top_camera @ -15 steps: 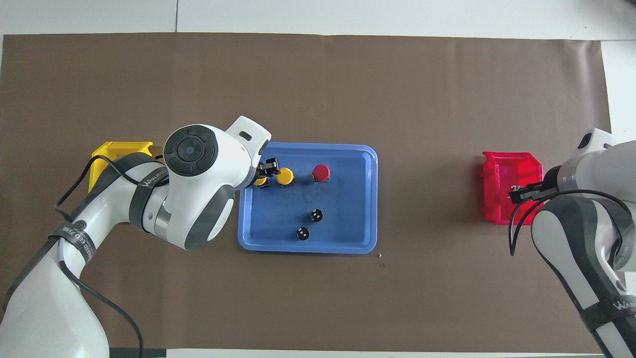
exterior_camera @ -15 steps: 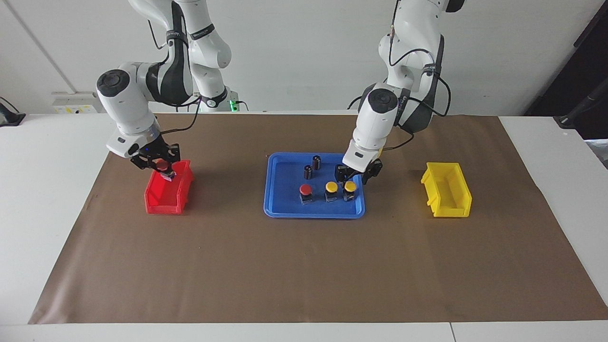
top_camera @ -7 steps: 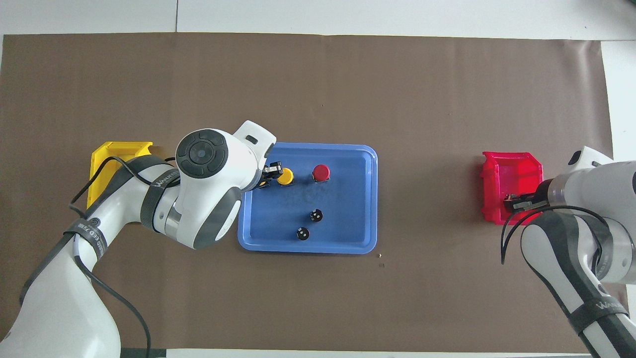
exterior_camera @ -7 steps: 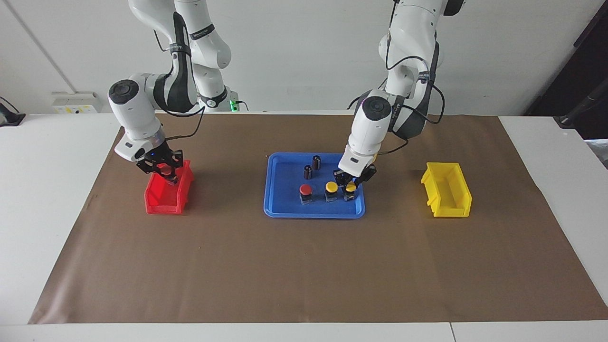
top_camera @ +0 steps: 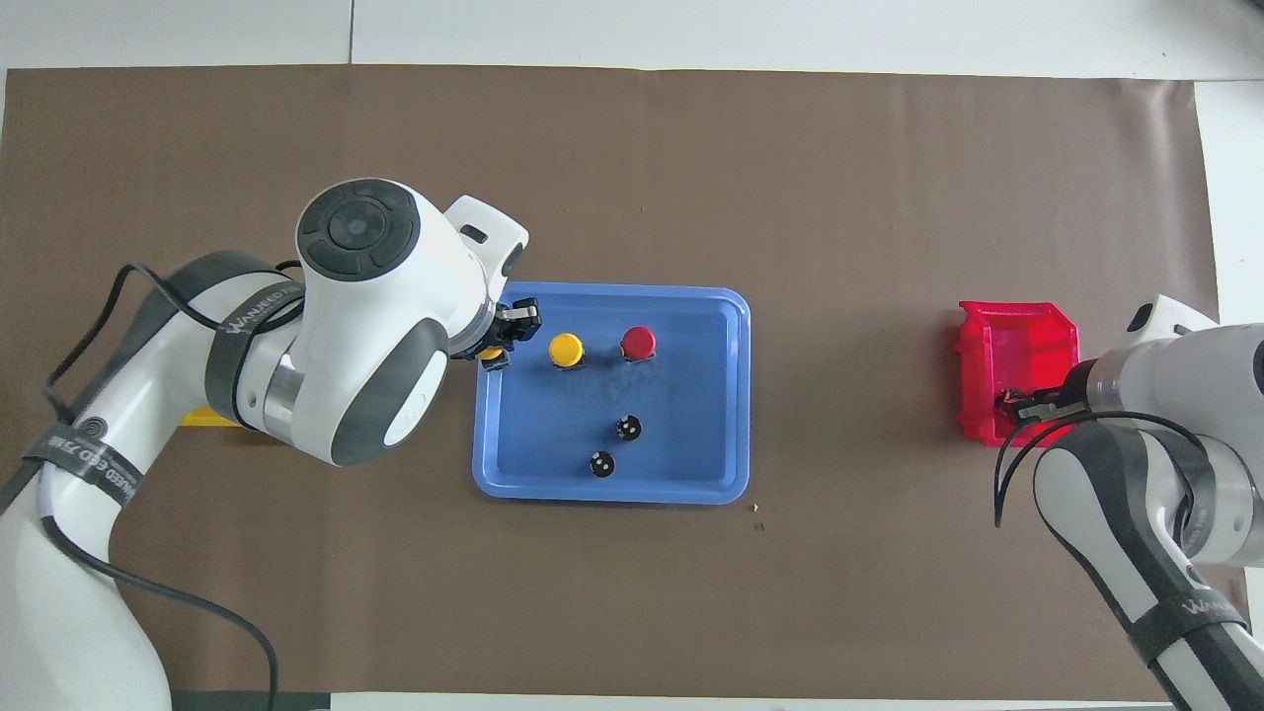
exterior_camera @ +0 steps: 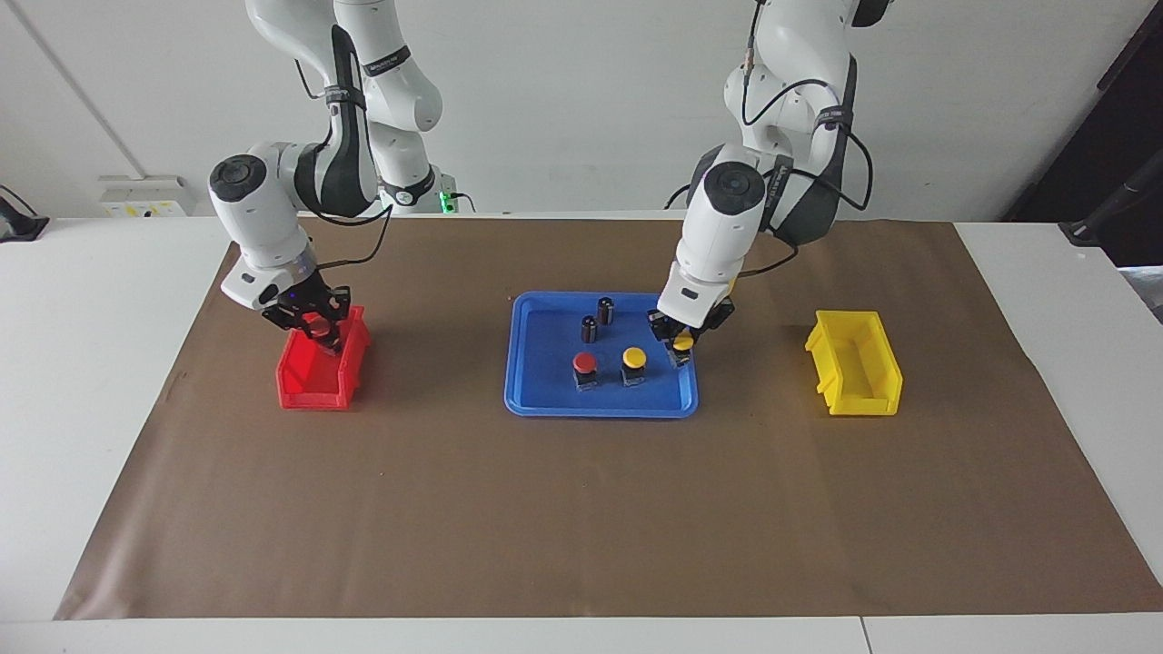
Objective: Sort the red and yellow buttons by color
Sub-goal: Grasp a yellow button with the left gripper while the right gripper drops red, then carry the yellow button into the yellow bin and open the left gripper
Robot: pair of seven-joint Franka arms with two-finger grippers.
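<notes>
Tray [exterior_camera: 600,411] [top_camera: 612,494] of blue plastic as landmark, mid-bench [exterior_camera: 91,300] on brown paper [exterior_camera: 545,527].

Left tool [exterior_camera: 681,341] [top_camera: 499,341]: hangs over the tray's rim at the left arm's end. Clenched on a yellow button [exterior_camera: 682,343] [top_camera: 488,353], cap up, dark base below. Raised well clear of the tray floor.

Second yellow button [exterior_camera: 633,357] [top_camera: 566,349]: stands upright in the tray, just beside the held one, toward the right arm's end. Untouched by either tool.

Red button [exterior_camera: 584,363] [top_camera: 638,342]: stands upright in the tray beside the second yellow button, one step more toward the right arm's end.

Two dark cylinders [exterior_camera: 605,309] [exterior_camera: 589,328] [top_camera: 628,428] [top_camera: 601,463]: stand in the tray too, close together, nearer to the robots than the row of buttons.

Red bin [exterior_camera: 309,386] [top_camera: 1017,321]: sits well apart from the tray, toward the right arm's end of the bench. Right tool [exterior_camera: 311,325] [top_camera: 1017,403]: hangs low over that bin, at the edge nearer to the robots. Cannot tell whether released or grasping anything.

Yellow bin [exterior_camera: 854,391] [top_camera: 212,420]: sits well apart from the tray, toward the left arm's end. Mostly hidden under the left arm in the overhead view.
</notes>
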